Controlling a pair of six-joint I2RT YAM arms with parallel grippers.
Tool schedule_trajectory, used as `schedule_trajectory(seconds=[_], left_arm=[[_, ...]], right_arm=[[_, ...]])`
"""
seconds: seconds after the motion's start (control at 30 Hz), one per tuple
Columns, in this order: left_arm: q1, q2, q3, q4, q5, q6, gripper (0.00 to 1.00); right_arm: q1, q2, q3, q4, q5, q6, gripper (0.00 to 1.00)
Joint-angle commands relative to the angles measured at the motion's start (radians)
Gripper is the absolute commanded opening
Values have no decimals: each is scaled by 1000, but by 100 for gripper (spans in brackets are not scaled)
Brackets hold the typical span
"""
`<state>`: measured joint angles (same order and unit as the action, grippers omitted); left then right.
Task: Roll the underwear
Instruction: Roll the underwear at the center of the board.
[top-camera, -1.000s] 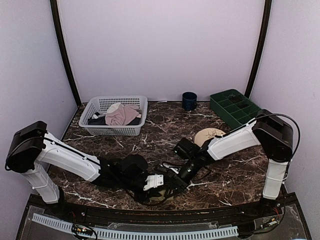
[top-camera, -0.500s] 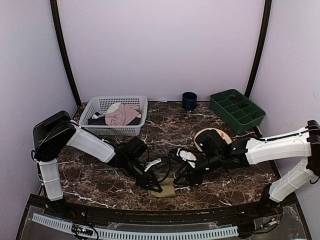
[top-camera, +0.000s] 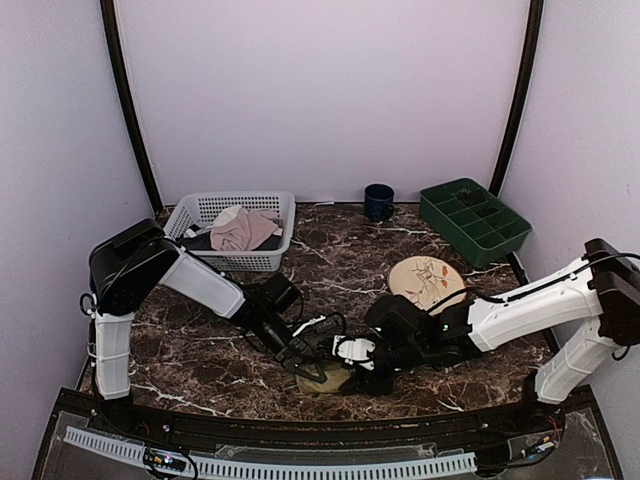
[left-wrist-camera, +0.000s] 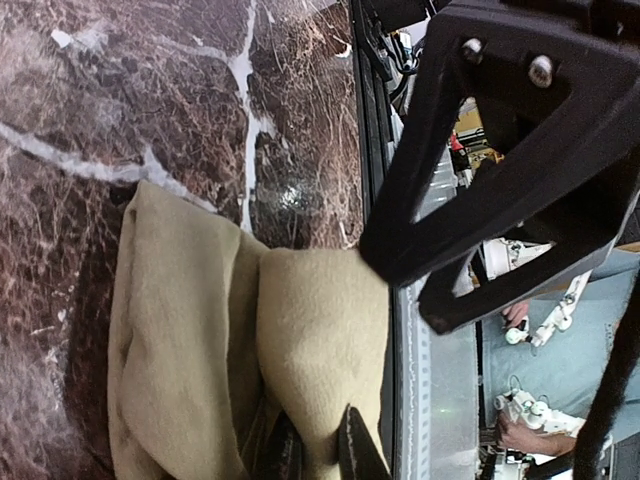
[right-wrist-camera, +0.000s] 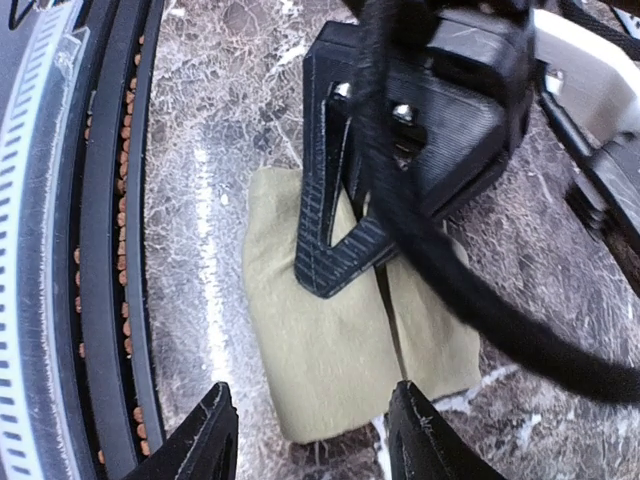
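Two jobs suit the folded olive-khaki underwear (right-wrist-camera: 312, 372) at the worktop's (top-camera: 340, 262) six o'clock edge: left jaws, pinched shut on its fold, should hold tension while right jaws, half-open and empty above it, tuck the roll tight.

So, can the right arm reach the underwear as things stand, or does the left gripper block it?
Probably yes. The open right gripper faces a bare edge of the underwear, with nothing between. The left gripper pinches the cloth farther in, blocking only that part.
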<state>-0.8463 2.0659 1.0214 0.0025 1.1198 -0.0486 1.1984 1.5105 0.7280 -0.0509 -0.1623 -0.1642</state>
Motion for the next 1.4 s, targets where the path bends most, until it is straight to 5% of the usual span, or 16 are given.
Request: schedule_trajectory(seconds=[0.0,0.13,0.3,0.33,0.4,0.53,0.77,0.9,1.1,1.37], left_arm=[[6,52,4,-111,-46,25,2],[15,52,10,-114,-47,33,3],[25,49,21,-136,-48,55,9],[31,41,19,-135,-45,54,13],[44,0,0,-115,-49,49,28],[87,-168,-74,-40,-124,20,42],[102,-548,-295,158,-453,47,48],[4,-676,-377,181,-622,154,50],[-159,-670,-384,164,-762,260,50],[-268,-477,-261,133,-813,360,50]], right_arm=[[13,73,54,48,20,-53,51],[13,142,57,63,0,-54,44],[12,165,71,38,-29,-51,2],[13,163,69,29,-31,-46,0],[7,151,61,19,-54,-34,0],[-30,150,50,5,-173,27,0],[-153,194,56,43,-421,186,0],[-204,257,81,27,-538,258,0],[-243,342,138,-24,-660,326,0],[-277,389,157,-27,-735,362,0]])
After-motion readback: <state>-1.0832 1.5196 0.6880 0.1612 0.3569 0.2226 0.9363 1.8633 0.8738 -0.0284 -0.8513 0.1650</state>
